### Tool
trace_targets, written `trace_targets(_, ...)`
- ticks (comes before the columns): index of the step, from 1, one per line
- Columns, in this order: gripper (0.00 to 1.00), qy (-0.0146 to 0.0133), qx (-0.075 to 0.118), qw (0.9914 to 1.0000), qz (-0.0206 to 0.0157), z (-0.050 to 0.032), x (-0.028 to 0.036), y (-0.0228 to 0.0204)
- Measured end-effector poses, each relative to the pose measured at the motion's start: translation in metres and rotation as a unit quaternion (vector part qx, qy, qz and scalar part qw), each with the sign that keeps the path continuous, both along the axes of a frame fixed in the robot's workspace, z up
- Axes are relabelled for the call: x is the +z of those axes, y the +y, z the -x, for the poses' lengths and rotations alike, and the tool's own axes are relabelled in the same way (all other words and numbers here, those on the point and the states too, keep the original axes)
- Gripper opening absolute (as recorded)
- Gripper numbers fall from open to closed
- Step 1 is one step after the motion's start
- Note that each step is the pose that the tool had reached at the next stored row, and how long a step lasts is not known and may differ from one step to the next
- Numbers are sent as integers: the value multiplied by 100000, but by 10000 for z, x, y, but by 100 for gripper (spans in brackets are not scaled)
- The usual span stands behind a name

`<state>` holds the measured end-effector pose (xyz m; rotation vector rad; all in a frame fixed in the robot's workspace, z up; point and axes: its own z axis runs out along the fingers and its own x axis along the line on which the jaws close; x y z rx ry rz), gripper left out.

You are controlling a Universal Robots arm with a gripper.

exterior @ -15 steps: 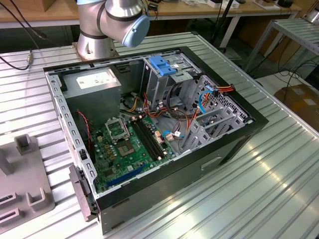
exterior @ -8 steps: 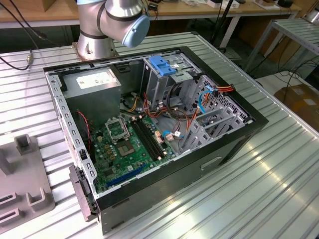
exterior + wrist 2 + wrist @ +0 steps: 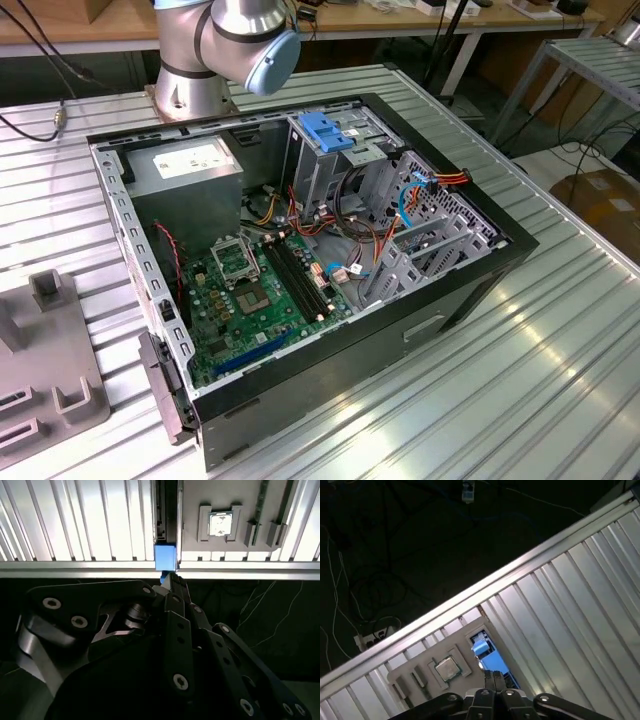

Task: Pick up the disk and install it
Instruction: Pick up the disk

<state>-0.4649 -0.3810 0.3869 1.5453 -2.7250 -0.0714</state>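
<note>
- Silver ribbed aluminium table [image 3: 520, 380] carries everything.
- Open black computer case [image 3: 470, 290] lies on it, well apart from my work spot.
- Flat grey fixture plate [image 3: 200, 500] borders a dark slot near the table's edge.
- My black linkage gripper [image 3: 169, 578] hangs at that slot, fingers drawn together with no gap showing.
- Grey metal disk in its bright blue plastic rail [image 3: 165, 559] stands edge-on in the slot, blue end right at my tips.
- I judge a good lift needs me square to the slot, pulling straight so the rail cannot bind.
- I am not pinching the rail, and the slot's shadow swallows the disk's metal body.
</note>
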Motion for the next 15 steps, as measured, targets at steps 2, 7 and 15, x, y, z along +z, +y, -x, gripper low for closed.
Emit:
trace_targets(2,10,5,1963,99981,3,0,-4,0)
trace_targets(7,10,3,9442,99553,43,0,-43,0)
trace_targets(15,42,8,18077,98352,237,-1,-119,0)
